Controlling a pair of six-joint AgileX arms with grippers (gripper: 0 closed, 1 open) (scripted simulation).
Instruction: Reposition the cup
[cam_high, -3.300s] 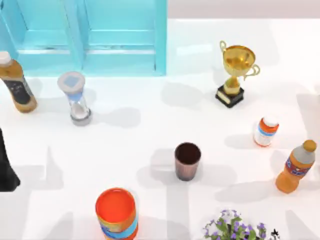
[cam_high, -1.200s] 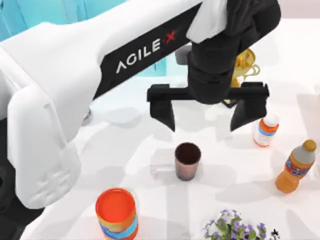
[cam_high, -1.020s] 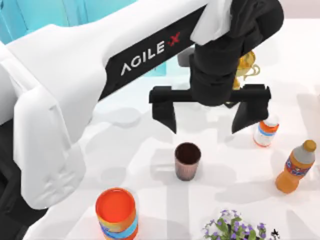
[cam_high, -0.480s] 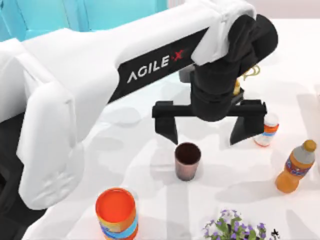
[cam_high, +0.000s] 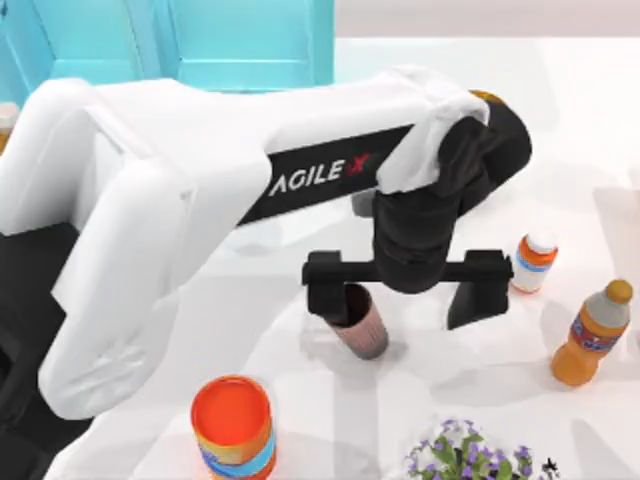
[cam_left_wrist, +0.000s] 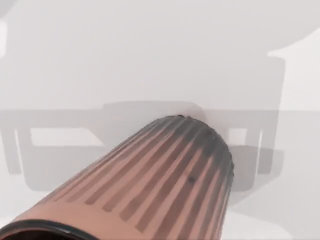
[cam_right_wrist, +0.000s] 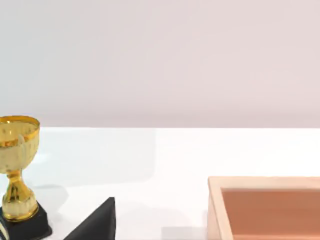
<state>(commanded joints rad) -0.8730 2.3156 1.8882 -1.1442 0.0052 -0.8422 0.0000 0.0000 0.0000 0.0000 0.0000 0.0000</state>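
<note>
The cup (cam_high: 366, 331), a small tumbler with a pinkish-brown ribbed wall, leans to the left on the white table a little in front of the middle. My left arm reaches across the table from the left. Its gripper (cam_high: 398, 316) is open wide, low over the cup. One black finger (cam_high: 328, 296) covers the cup's rim, and I cannot tell whether it touches. The other finger (cam_high: 472, 298) stands well off to the cup's right. The left wrist view looks closely along the cup's (cam_left_wrist: 165, 170) ribbed side.
An orange can (cam_high: 233, 425) stands front left and purple flowers (cam_high: 468, 460) at the front edge. Right of the gripper are a small white-orange bottle (cam_high: 531, 262) and an orange bottle (cam_high: 591, 335). A teal cabinet (cam_high: 240, 40) is at the back. The right wrist view shows a gold trophy (cam_right_wrist: 17, 170) and a wooden box (cam_right_wrist: 265, 207).
My left arm came in from the left and has lowered its open gripper toward the cup; one finger now overlaps the rim. The cup stays near its spot.
</note>
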